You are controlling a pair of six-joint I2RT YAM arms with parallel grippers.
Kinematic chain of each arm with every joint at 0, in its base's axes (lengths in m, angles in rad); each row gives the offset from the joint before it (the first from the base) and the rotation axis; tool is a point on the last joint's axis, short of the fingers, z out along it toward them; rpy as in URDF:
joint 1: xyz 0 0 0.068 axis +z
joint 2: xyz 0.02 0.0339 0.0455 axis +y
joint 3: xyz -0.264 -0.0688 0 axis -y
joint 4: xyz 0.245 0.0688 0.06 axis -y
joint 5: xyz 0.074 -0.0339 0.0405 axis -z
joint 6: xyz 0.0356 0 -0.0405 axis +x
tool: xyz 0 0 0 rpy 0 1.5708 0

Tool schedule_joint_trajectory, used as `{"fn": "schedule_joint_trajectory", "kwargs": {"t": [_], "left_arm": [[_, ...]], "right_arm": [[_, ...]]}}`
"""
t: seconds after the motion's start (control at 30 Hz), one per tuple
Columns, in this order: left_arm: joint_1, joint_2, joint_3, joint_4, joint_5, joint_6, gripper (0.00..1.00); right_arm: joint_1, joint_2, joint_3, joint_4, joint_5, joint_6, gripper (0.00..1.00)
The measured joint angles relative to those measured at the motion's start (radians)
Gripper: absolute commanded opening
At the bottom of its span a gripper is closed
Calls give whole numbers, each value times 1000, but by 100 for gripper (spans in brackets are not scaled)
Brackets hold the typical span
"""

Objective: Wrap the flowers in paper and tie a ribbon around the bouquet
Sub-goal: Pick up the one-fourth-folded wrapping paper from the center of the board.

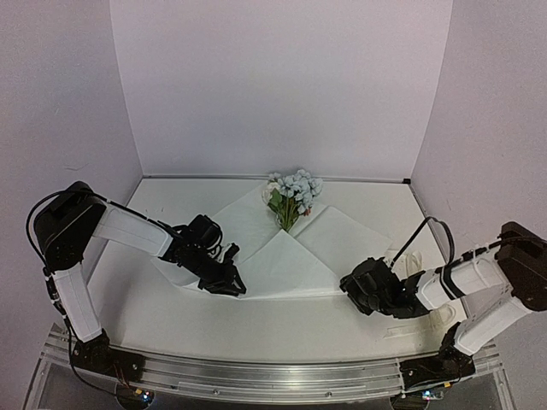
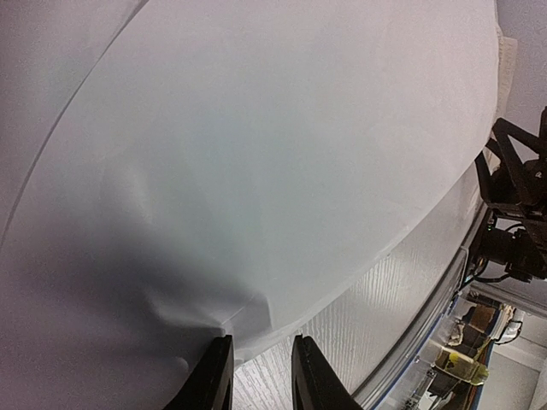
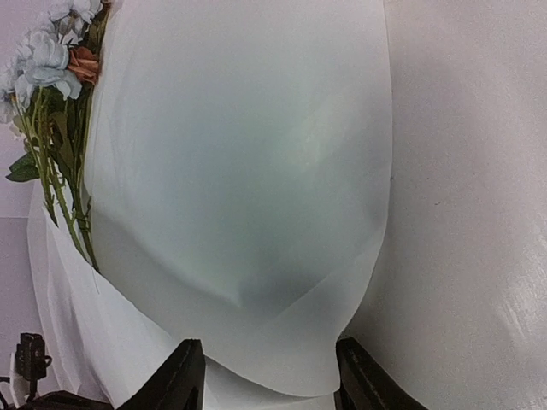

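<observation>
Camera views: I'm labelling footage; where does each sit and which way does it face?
Top external: above and behind the robot, looking down at the table; the left pincer and right pincer show.
Left wrist: on the left arm, low, facing across the paper's near edge; its fingers show.
Right wrist: on the right arm, facing over the paper toward the flowers; its fingers show.
Shared: all see the paper; top and right wrist see the flowers.
</observation>
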Motion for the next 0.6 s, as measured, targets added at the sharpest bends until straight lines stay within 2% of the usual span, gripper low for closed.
{"fn": "schedule_joint_trajectory", "kwargs": {"t": [0.4, 0.6], "left_arm": [[0, 0, 0, 0, 1, 0, 25], [0, 0, 0, 0, 2, 0, 26]], "right_arm": [[48, 36, -42, 136, 55, 42, 41], [66, 36, -61, 148, 71, 17, 24]]}}
